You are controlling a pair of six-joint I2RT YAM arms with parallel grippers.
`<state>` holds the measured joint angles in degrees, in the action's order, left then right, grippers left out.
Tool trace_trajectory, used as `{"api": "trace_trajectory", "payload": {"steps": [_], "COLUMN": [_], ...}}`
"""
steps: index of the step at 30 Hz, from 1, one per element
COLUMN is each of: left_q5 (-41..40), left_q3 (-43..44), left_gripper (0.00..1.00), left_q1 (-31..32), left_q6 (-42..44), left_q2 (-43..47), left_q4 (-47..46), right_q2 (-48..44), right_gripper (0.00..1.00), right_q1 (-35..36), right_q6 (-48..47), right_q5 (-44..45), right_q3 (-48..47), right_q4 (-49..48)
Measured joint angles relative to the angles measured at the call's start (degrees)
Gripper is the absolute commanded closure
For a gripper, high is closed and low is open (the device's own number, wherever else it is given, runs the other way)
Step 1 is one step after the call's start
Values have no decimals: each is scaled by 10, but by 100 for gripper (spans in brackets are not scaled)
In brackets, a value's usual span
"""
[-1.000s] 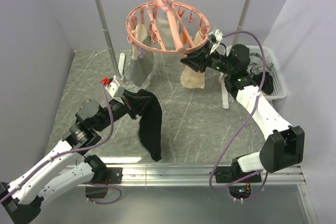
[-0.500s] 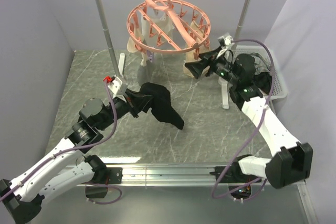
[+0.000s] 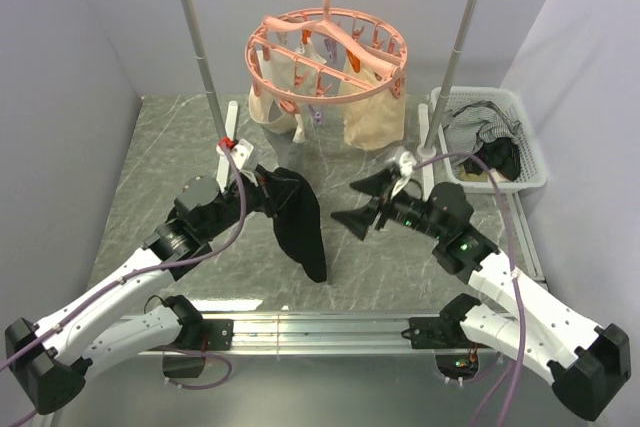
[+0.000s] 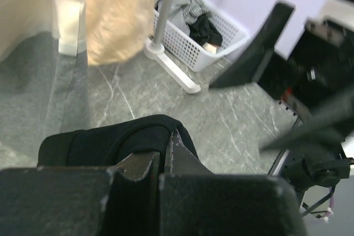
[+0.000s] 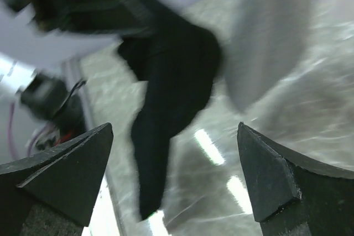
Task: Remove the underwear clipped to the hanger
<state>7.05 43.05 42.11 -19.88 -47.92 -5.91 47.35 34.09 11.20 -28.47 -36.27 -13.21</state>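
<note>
Black underwear [image 3: 302, 225] hangs from left claw [image 3: 263, 189], clenched on upper end; long axis vertical, free end pointing down over counter [image 3: 170, 157] centre. Cream underwear [image 3: 374, 119] clipped on hanger [image 3: 300, 95], far edge. Right claw [image 3: 362, 204] released, empty.

Right gripper [image 3: 343, 202] has pulled off and dropped away, now low in front of the hanger [image 3: 322, 99], jaws spread wide with nothing between them. The hanger swings back level. Left gripper [image 3: 262, 185] edges toward the hanger, black underwear [image 3: 300, 222] now dangling straight down.
</note>
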Motion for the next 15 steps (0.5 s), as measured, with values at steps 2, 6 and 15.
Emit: {"api": "trace_trajectory", "payload": {"steps": [2, 6, 15], "left_q5": [5, 12, 53], "left_q3": [2, 4, 24], "left_gripper": [99, 99, 99], "left_q1": [0, 0, 1], "left_q6": [-6, -11, -39], "left_q2": [-14, -22, -22], "left_q4": [-1, -4, -12], "right_q2": [-2, 12, 120], "right_gripper": [0, 0, 0], "right_q1": [37, 88, 179], "right_q6": [-7, -18, -54], "right_q5": [10, 30, 175], "right_q3": [16, 27, -8], "right_q4": [1, -3, -9]}}
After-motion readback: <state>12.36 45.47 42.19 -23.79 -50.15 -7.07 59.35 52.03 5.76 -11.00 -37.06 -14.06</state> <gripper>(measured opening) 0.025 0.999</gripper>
